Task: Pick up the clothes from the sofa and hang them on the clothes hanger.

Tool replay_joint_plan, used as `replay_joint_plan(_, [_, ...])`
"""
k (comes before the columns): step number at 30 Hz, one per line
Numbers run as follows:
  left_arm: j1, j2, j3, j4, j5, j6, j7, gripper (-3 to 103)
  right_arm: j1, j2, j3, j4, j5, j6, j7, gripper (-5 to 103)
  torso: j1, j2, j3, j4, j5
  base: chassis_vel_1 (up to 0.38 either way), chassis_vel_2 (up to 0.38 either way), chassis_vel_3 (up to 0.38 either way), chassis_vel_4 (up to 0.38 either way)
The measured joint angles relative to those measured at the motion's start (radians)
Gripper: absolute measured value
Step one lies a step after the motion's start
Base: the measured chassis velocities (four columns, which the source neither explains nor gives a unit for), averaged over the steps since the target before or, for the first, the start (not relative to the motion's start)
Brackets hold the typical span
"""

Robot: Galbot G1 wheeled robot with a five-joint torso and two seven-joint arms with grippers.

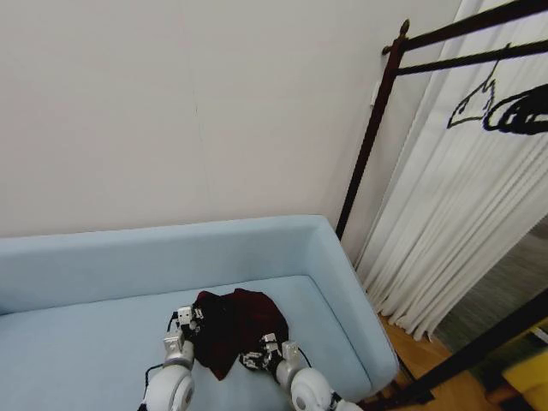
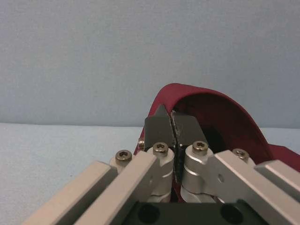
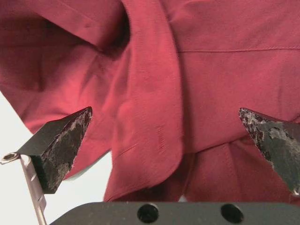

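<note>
- Red cloth first, in the head view: one red garment (image 1: 240,330) lies bunched on the seat of the one pale blue sofa (image 1: 103,265). The left claw (image 1: 190,317) is at one edge of it and the right claw (image 1: 261,353) at the other.
- Beyond both claws the sofa back meets a bare wall (image 1: 171,111), and open seat stretches left of the left claw.
- Right of the right claw the sofa arm ends. Past it stands one dark clothes rack (image 1: 370,141) with one black hanger (image 1: 505,107) on its rail, before a white curtain (image 1: 445,231).
- Left wrist view: the left claw's two fingers (image 2: 159,131) are pressed together, pinching a fold of the garment that arches over their tips.
- Right wrist view: the right claw's two fingers (image 3: 61,140) stand wide apart and grip nothing. The garment spreads between and beyond them, with pale seat showing past one finger.
</note>
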Motion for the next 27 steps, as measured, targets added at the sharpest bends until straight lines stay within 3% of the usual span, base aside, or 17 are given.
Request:
replay_joint_plan(8, [0.008,0.004,-0.006,-0.026,-0.011,0.011,0.000,0,0.008,0.020,0.015,-0.067,-0.020,0.023,-0.021,97,0.000,0.000,0.000,0.0000,0.0001,0.000,0.000,0.000,0.000])
replay_joint_plan(11, [0.009,0.000,-0.008,-0.030,-0.013,0.014,0.000,0,0.007,0.027,0.028,-0.080,-0.027,0.032,-0.033,90,0.000,0.000,0.000,0.0000,0.0000,0.000,0.000,0.000,0.000])
replay_joint_plan(13, [0.010,0.000,-0.008,-0.031,-0.015,0.014,0.000,0,0.004,0.029,0.030,-0.079,-0.027,0.032,-0.036,79,0.000,0.000,0.000,0.0000,0.0000,0.000,0.000,0.000,0.000])
replay_joint_plan(14, [0.010,0.000,-0.008,-0.031,-0.015,0.014,0.000,0,0.004,0.029,0.030,-0.079,-0.027,0.032,-0.036,79,0.000,0.000,0.000,0.0000,0.0000,0.000,0.000,0.000,0.000])
replay_joint_plan(27, [0.005,0.001,-0.009,-0.028,-0.019,0.014,-0.001,0,-0.010,0.027,0.011,-0.051,-0.040,0.032,-0.049,31,0.000,0.000,0.000,0.0000,0.0000,0.000,0.000,0.000,0.000])
